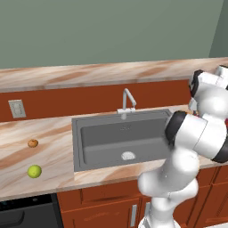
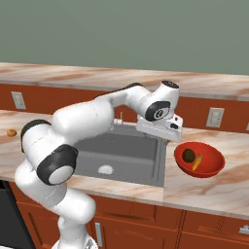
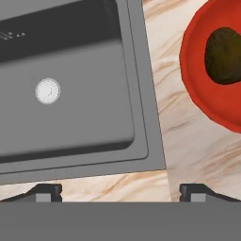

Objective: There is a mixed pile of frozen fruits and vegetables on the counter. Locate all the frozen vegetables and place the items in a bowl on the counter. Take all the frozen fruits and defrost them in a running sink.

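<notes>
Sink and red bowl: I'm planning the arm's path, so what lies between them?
Bare marbled counter separates the sink from the red bowl, as the hand view shows.

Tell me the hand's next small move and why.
Probably swing the open hand left, away from the glossy red bowl, toward the yellow-green ball: the carrot and dark brown lump already lie in the bowl, both fruits remain on the counter.

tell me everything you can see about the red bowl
The red bowl is wide, shallow and glossy, sitting upright on the marbled counter just right of the sink. Inside lie a dark brown lump and a slim orange carrot. The open gripper hovers beside it, touching nothing.
</notes>
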